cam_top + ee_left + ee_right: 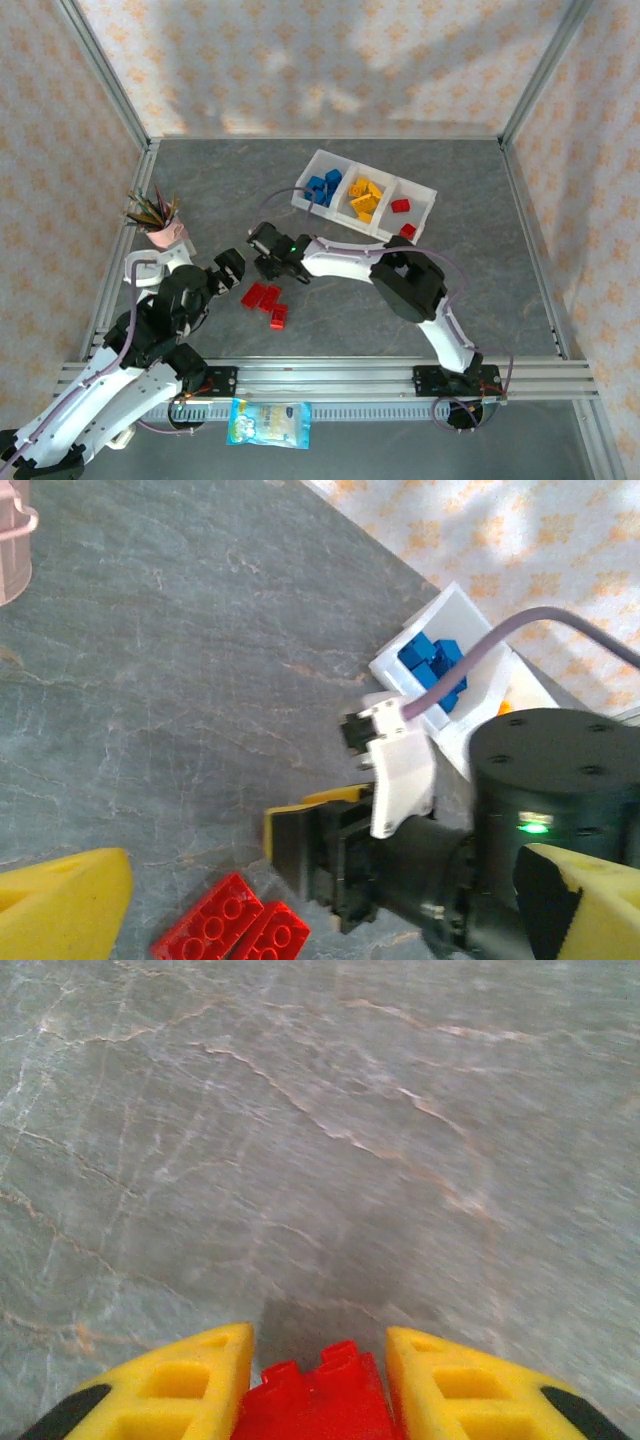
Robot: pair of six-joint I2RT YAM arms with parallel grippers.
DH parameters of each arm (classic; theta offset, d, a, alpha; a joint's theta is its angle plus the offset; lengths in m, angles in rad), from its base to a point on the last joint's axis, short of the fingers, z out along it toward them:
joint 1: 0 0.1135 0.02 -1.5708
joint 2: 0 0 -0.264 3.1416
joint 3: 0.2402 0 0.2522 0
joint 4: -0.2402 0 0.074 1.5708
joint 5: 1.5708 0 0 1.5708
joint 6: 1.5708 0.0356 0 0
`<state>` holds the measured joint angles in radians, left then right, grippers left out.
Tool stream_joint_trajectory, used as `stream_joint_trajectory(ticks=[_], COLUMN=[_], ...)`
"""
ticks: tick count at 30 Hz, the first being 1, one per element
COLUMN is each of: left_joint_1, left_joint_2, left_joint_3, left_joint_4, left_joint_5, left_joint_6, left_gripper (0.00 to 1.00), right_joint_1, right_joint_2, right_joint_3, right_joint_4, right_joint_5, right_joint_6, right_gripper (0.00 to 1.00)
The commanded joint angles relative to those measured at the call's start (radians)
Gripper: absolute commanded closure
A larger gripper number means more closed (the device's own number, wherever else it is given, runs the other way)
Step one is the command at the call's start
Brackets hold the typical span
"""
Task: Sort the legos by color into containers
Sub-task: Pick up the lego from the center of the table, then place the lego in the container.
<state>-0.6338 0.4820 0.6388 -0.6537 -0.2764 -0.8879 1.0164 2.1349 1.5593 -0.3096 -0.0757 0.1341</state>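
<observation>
Grey veined tabletop (pixel 480 270), floral-papered walls. Right gripper (pixel 318 1338) closed on one red lego (pixel 322 1400), beside loose red legos (pixel 266 299) on table. Step in hand: pick of red brick, judged just secured. Next: lift, carry to tray (pixel 316 155), end compartment (pixel 421 196) holding red, release above it. Left gripper (pixel 231 269) spread open, empty, near same pile. Brick's lower part cut off; clearance from table not discernible.

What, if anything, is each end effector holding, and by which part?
The right end effector pinches a red brick by its two opposite sides. The left end effector is open, holding nothing.
</observation>
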Motion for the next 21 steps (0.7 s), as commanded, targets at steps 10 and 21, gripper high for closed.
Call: stream_joint_trajectory(ticks=[10,21], left_joint_1=[0.008,0.013], left_joint_2=[0.199,0.475], left_joint_3=[0.044,0.108], left_joint_4=[0.299,0.543], left_joint_5=[0.188,0.318], left_joint_6=[0.136,0.196], left_gripper=[0.01,0.01], right_joint_1=[-0.222,-0.532], right_joint_2=[-0.444,-0.622], right_joint_3=[-0.285,-0.422], right_joint_4=[0.005,-0.007], right_joint_5=[0.052,0.101], right_joint_6=[0.175,0.189], right_gripper=[0.76,0.76])
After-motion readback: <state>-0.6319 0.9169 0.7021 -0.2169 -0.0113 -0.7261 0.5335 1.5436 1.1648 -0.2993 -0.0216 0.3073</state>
